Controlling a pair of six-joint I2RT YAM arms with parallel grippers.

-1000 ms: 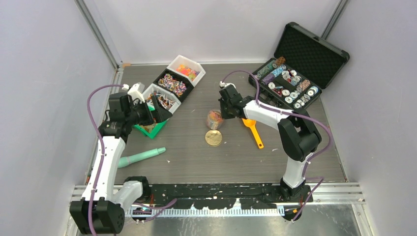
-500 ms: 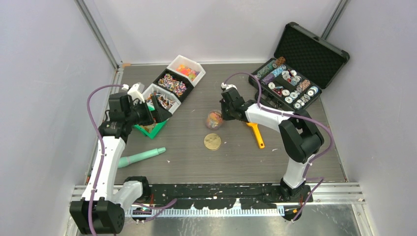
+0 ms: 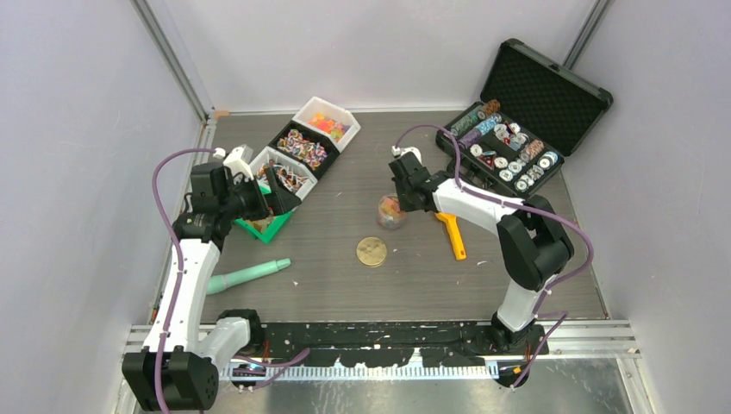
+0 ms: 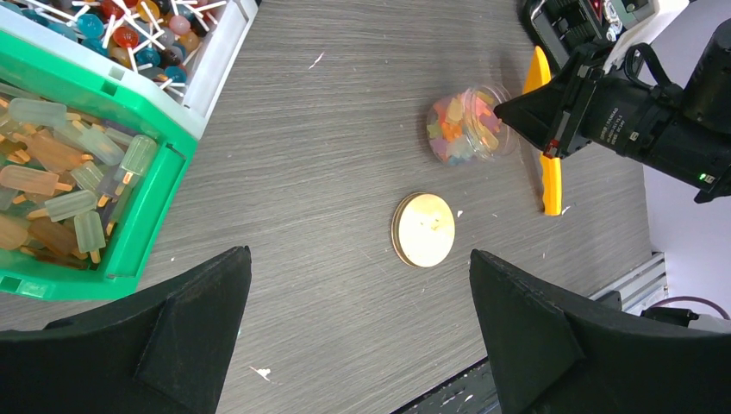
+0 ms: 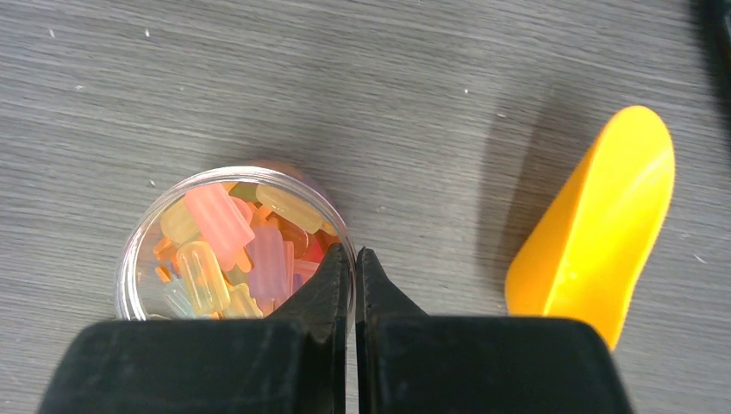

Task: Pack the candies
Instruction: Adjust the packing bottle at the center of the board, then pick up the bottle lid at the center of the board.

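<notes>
A small clear jar (image 3: 390, 211) holding pastel popsicle-shaped candies (image 5: 226, 241) stands mid-table. My right gripper (image 5: 354, 255) is shut on its rim (image 5: 341, 231), one finger inside and one outside; it also shows in the top view (image 3: 400, 203). The jar shows in the left wrist view (image 4: 470, 126) too. My left gripper (image 4: 358, 255) is open and empty, hovering by the green bin (image 4: 145, 200) of pale candies; in the top view it (image 3: 281, 195) is at the left. Bins of bright orange candies (image 3: 328, 123) and striped candies (image 3: 302, 147) stand at the back left.
An orange scoop (image 3: 450, 231) lies right of the jar, seen also in the right wrist view (image 5: 603, 233). A flat gold disc (image 3: 371, 251) lies in front of the jar. An open black case of poker chips (image 3: 509, 148) is back right. A teal tool (image 3: 250, 274) lies front left.
My right gripper has carried the jar a little to the right, toward the scoop. The gold disc sits slightly nearer the front. The left arm has not moved.
</notes>
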